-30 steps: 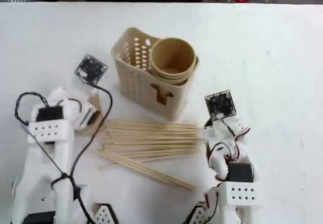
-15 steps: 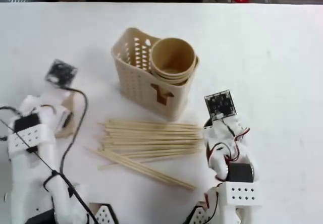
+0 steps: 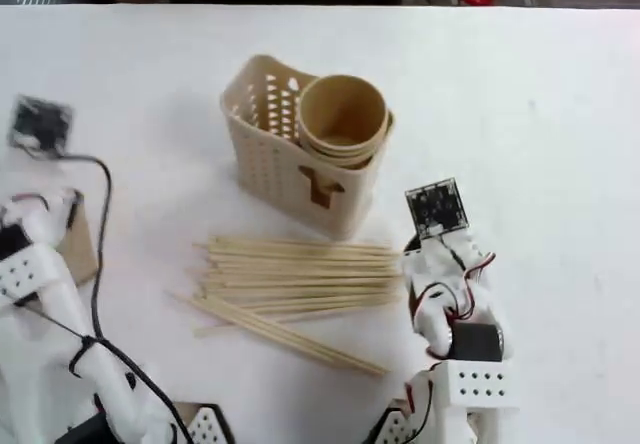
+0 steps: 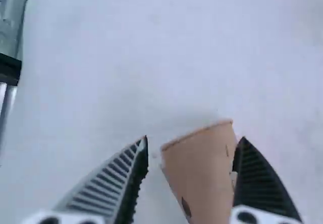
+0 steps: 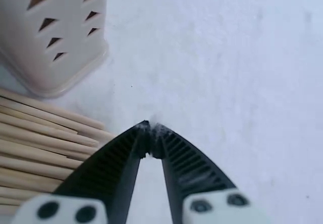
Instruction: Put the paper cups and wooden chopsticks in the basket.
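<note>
Paper cup (image 4: 202,178), far from the basket (image 3: 262,154), held in the left gripper (image 4: 194,142) with a gap at one jaw: may slip out. Right gripper (image 5: 150,133) closed, empty, near basket.

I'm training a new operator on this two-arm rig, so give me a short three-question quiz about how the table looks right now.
1. Where do the wooden chopsticks lie?
2. What does the left gripper hold? A) a paper cup B) a chopstick C) nothing
3. True or false: stacked cups stand inside the basket.
Key: 1. On the table, outside the basket. 2. C. 3. True.
</note>
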Robot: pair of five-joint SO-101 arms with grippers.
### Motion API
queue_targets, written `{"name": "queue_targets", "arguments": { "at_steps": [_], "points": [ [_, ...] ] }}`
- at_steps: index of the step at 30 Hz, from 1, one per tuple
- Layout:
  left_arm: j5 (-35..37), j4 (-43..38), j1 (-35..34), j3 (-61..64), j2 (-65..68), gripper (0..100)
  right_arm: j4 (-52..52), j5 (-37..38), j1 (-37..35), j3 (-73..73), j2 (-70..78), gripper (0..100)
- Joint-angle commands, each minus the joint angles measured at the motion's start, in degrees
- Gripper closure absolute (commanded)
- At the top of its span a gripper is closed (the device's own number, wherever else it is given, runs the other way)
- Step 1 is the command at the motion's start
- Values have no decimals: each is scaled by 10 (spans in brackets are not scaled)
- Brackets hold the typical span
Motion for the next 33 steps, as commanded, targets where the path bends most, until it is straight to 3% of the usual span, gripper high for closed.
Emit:
{"name": "queue_targets", "arguments": {
  "at_steps": [1, 5, 10, 13, 20, 22, 24, 28, 33],
  "points": [
    [48, 28, -3, -114, -7, 732, -13, -4, 7, -7, -8, 978],
    [42, 18, -2, -157, 44, 732, -13, -4, 7, -7, -8, 978],
    [-40, 60, -6, -248, 202, 731, -13, -4, 7, -7, -8, 978],
    [-51, 165, -3, -374, 312, 729, -13, -4, 7, -7, -8, 978],
    [-68, 505, 19, -833, 596, 732, -13, -4, 7, -7, -8, 978],
    [-69, 578, 21, -972, 680, 732, -13, -4, 7, -7, -8, 978],
    [-62, 589, 22, -1058, 751, 732, -13, -4, 7, -7, -8, 978],
    [-71, 587, 20, -1079, 828, 732, -13, -4, 7, -7, -8, 978],
    [-88, 588, 19, -977, 800, 733, -13, -4, 7, -6, -8, 978]
  ]
}}
